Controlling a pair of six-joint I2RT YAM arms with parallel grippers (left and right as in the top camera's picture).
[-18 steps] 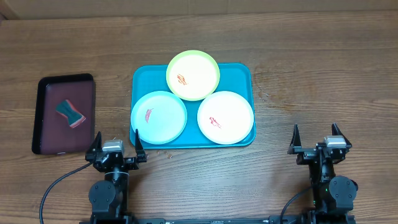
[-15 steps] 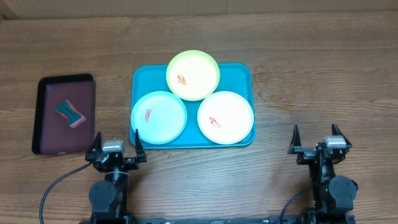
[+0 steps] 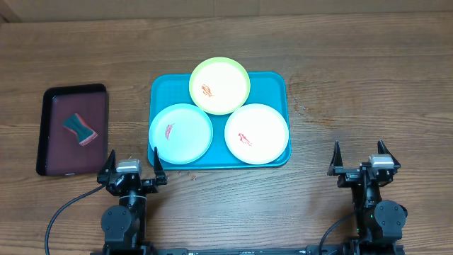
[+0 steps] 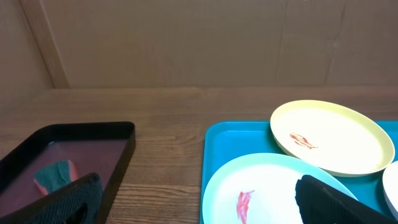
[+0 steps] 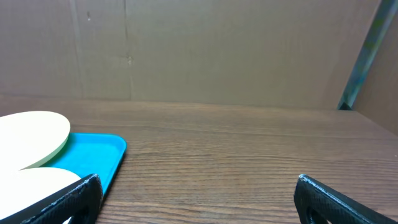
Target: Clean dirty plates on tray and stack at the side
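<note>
Over wooden table (image 3: 368,78), left pincer (image 3: 133,156) and right pincer (image 3: 359,147) gape wide, holding nothing.

Wooden table (image 3: 368,85) carries the teal tray (image 3: 273,85) and, left, a maroon tray (image 3: 49,134)

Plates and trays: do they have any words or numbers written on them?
No words, numbers or signs can be read anywhere.
The pale blue plate, yellow-green plate and white plate carry only red smears; the teal tray and dark tray show no lettering.
</note>
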